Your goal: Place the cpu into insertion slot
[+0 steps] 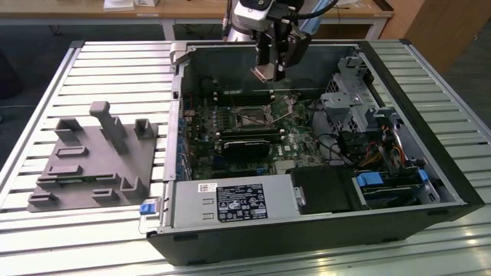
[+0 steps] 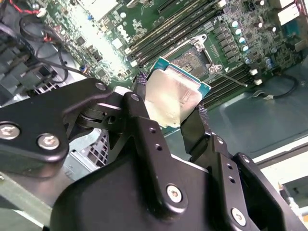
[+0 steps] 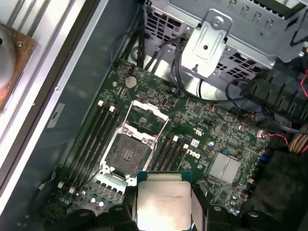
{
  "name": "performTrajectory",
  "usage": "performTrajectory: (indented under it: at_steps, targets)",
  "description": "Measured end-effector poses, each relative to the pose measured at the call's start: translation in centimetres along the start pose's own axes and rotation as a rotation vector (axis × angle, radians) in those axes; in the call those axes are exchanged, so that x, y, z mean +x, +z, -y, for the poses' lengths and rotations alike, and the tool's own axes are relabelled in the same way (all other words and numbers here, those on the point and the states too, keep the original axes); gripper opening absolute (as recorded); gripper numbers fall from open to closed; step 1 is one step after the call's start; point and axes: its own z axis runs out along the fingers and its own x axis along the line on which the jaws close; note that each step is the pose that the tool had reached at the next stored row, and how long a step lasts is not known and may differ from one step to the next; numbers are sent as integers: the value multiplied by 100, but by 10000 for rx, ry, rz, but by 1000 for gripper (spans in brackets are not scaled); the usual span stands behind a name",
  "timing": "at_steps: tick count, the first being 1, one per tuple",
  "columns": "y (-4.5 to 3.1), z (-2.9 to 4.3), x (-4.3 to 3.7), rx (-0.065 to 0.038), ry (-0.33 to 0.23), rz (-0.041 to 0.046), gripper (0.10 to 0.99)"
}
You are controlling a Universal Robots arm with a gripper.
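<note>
Claw (image 1: pixel 268 72) hangs over the open computer case (image 1: pixel 441 178), fingers pointing down into it, with the arm's wrist directly above.

Claw state: pinching the cpu (image 1: pixel 263 71) by two opposite edges. In the second wrist view one black finger (image 2: pixel 140 91) sits on each side of the cpu (image 2: pixel 174 96), whose silver-grey lid faces the camera, with a thin strip of green substrate showing along the edge farthest from the claw's body. In the first wrist view the same lid (image 3: pixel 162 204) sits square between the two fingers.

Cpu position: in the claw, up in the air and clear of the board, not seated.

Insertion slot (image 1: pixel 251 119): below the claw, past the fingertips. In the first wrist view the slot (image 3: pixel 127 154) lies just beyond the cpu's far edge and a little off to one side. Its dark centre is bare and its metal load frame (image 3: pixel 149 115) is swung open. A thin wire lever (image 2: pixel 231 79) runs beside the slot's frame.

Long black memory slots (image 3: pixel 103 139) flank the slot on both sides on the green board (image 3: pixel 211 130).

A grey fixture (image 1: pixel 92 155) stands on the slatted table (image 1: pixel 61 241), outside the case and well apart from the claw
</note>
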Motion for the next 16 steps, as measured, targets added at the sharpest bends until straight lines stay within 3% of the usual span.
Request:
performTrajectory:
  at_steps: [16]
  targets:
    - [36, 6, 5, 94, 2298, 35, 537]
